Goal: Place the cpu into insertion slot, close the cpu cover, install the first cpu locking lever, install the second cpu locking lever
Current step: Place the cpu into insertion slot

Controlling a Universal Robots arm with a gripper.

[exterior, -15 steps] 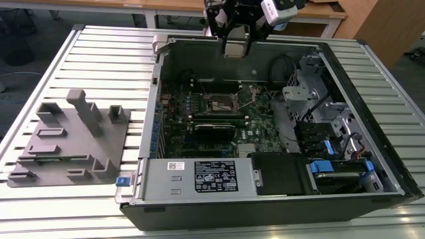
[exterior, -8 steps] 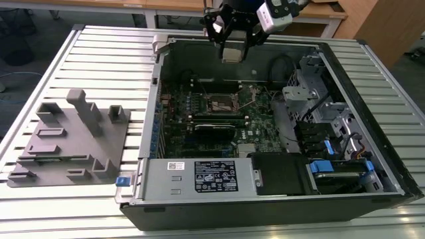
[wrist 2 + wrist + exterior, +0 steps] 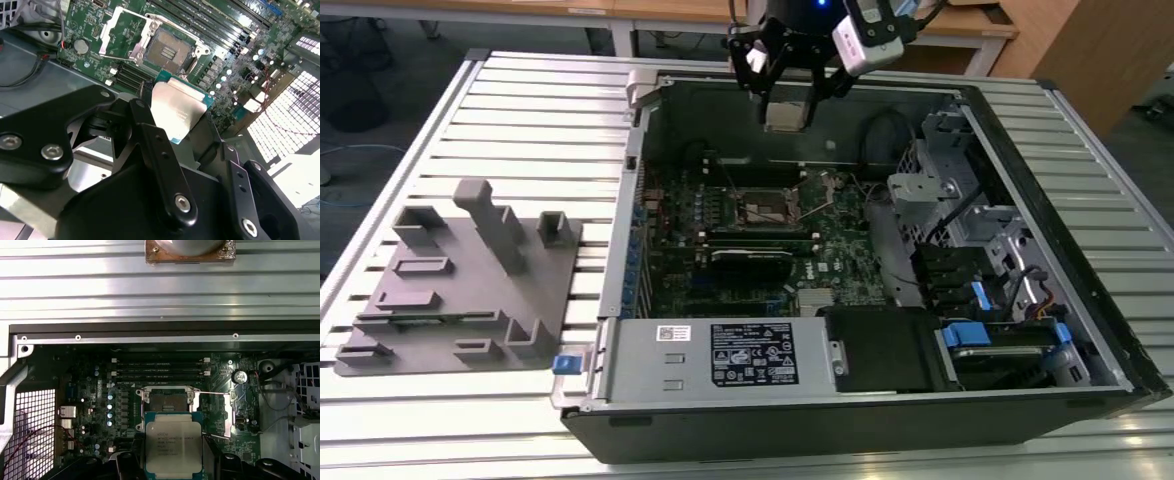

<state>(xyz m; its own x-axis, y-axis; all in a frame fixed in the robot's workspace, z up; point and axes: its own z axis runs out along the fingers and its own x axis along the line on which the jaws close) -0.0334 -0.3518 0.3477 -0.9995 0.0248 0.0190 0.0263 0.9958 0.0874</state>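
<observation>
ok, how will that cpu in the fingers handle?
The cpu looks stiff: flat, metal-topped, no sag. Its smooth shiny top is probably slippery. Thin and small, so likely light.

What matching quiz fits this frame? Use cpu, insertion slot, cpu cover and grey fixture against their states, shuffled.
Things:
1. cpu
2. insertion slot
3. cpu cover
4. grey fixture

States:
A. swung open beside the insertion slot
B. resting on the slatted table
C. held between the fingers
D. empty, contacts bare

Pairs: 1-C; 2-D; 3-A; 4-B
</observation>
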